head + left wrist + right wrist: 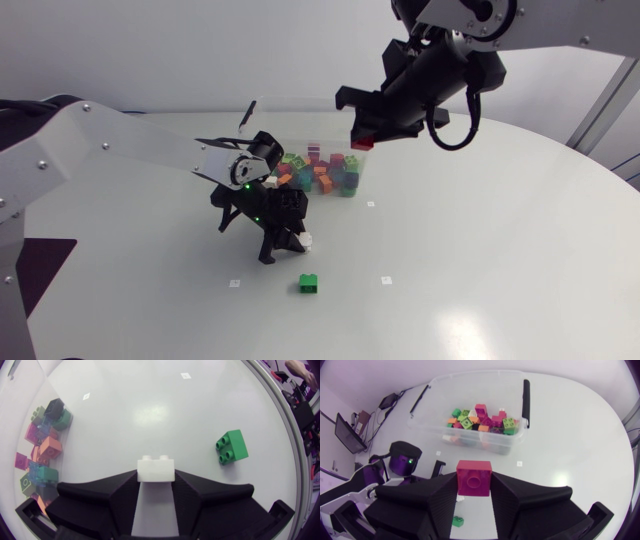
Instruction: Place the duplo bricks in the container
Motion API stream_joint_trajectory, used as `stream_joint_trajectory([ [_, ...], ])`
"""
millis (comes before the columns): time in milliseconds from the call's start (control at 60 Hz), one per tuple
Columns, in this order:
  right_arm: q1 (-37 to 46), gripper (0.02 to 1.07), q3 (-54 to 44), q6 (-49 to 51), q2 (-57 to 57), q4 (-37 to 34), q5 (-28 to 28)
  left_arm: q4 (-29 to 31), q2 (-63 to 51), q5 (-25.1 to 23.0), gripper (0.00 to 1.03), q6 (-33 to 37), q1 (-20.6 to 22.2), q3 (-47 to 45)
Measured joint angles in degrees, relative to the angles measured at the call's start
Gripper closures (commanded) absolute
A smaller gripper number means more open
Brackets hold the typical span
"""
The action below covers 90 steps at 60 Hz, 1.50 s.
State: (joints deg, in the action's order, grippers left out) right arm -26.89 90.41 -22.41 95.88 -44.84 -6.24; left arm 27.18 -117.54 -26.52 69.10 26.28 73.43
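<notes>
Grip of left end effector (156, 476) on white brick (156, 468), right end effector (474, 482) on red brick (474, 476)

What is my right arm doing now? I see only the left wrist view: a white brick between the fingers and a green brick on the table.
Observer: The right gripper is shut on a red brick, raised above the table.
Operator: Is it over the container?
Observer: Not quite. In the right wrist view the container lies ahead of the gripper, not under it.
Operator: Where is my left gripper, seen from above?
Observer: Low at the table, between the container and the green brick.
</notes>
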Motion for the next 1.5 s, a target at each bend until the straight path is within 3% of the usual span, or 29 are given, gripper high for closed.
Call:
stream_joint_trajectory([
  [500,1.1,0.83,12.7,1.5,13.4,6.1,0.0,0.4,15.1,-0.5,0.85,-0.5,-4.6,-8.3],
  [750,0.9,0.81,23.6,1.9,21.6,6.1,1.2,-2.3,22.3,-3.3,0.84,-8.0,-7.8,-8.5],
  [817,0.5,0.72,25.4,2.4,23.6,6.1,3.1,-5.3,22.6,-3.3,0.84,-11.7,-8.3,-8.5],
  [933,-0.3,0.68,27.1,3.2,26.1,6.2,4.9,-9.8,22.6,-3.3,0.81,-17.3,-8.6,-8.5],
  [1067,-0.7,0.35,28.1,4.3,28.6,6.6,6.6,-16.3,22.7,-3.0,0.78,-24.6,-8.6,-7.8],
  [1117,-0.7,0.17,28.2,4.7,29.1,6.5,7.2,-18.6,22.7,-2.1,0.78,-27.4,-8.6,-7.3],
  [1167,-0.7,0.08,28.2,4.9,29.3,6.5,8.2,-21.4,22.7,-1.0,0.75,-29.9,-8.6,-6.9],
  [1500,-0.7,0.07,27.0,6.2,25.9,6.1,10.3,-29.7,20.8,5.2,0.69,-41.9,-10.4,-1.2],
])
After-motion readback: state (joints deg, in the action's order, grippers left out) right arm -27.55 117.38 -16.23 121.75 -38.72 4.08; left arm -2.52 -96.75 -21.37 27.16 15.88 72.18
